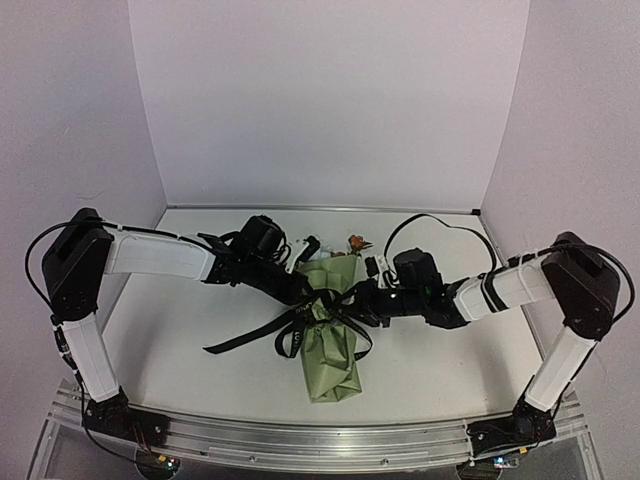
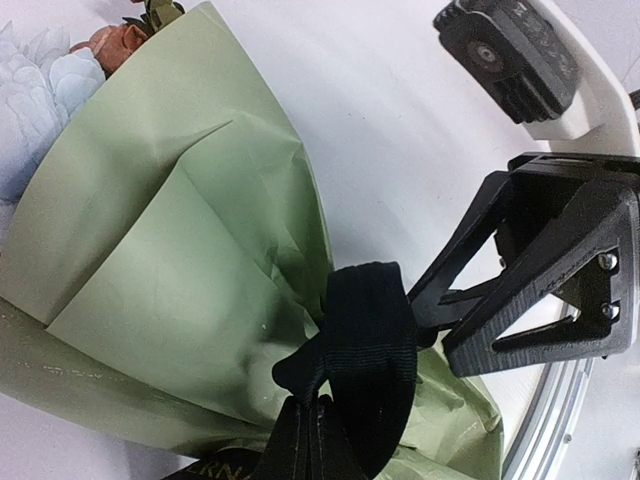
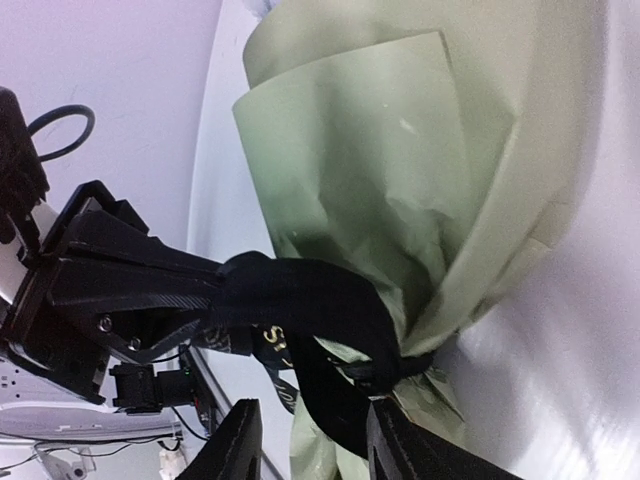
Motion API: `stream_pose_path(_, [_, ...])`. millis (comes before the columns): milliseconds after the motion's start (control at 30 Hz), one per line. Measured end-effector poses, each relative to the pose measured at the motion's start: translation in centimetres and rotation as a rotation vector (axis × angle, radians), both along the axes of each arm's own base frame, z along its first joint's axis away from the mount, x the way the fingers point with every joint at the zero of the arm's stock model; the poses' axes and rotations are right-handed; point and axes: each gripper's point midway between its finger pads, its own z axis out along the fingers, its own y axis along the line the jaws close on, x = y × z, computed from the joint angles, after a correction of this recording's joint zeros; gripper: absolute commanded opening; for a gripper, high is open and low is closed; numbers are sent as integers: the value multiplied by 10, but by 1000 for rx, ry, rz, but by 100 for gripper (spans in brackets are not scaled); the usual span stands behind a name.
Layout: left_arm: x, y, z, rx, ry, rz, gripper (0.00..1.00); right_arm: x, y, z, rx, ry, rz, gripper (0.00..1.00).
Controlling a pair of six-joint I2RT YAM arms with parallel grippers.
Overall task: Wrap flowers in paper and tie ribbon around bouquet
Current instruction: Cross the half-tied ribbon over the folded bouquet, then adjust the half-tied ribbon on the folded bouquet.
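left claw (image 3: 213, 289): clenched tight on a loop of the black ribbon (image 2: 370, 330), right by the knot. In the right wrist view it comes in from the left edge of the frame.
right claw (image 3: 318, 442): released, fingers standing apart at the bottom of its own view. The ribbon runs down through the gap, closer to the right-hand finger, and isn't pinched.
ribbon: cinched around the bouquet (image 1: 333, 365) about halfway along. Loops bunch up at the knot, and one loose tail trails off to the lower left of the overhead frame. Bits of white lettering show on it.
bouquet: lying flat in the middle of the overhead frame between the two claws, with the flower end toward the top of the frame.
paper (image 2: 180, 260): olive green, folded over itself in big flaps and crumpled where the ribbon squeezes it.
flowers (image 2: 40, 95): pale blue and brownish heads poke out at the upper left of the left wrist view.
worktop (image 1: 440, 370): plain white, and the bouquet is resting on it.
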Motion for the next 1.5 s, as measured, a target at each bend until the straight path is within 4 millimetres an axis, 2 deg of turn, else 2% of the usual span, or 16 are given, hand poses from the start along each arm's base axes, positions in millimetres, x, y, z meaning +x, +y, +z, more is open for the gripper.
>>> stream_pose_path(233, [-1,0,0,-1,-1,-4,0,-6,-26,17,-123,-42,-65,41])
stream_pose_path(533, [-3,0,-1,3,-21,-37,0,-11,-3,32,-122,102,-137,43])
stream_pose_path(867, [-13,3,-10,27,-36,-77,0,7,4,16,-146,220,-293,40])
stream_pose_path(1233, [-17,-1,-8,22,-71,-100,0,17,9,7,-147,265,-361,29])
stream_pose_path(1500, [-17,-1,-8,23,-73,-100,0,22,16,7,-132,285,-375,3])
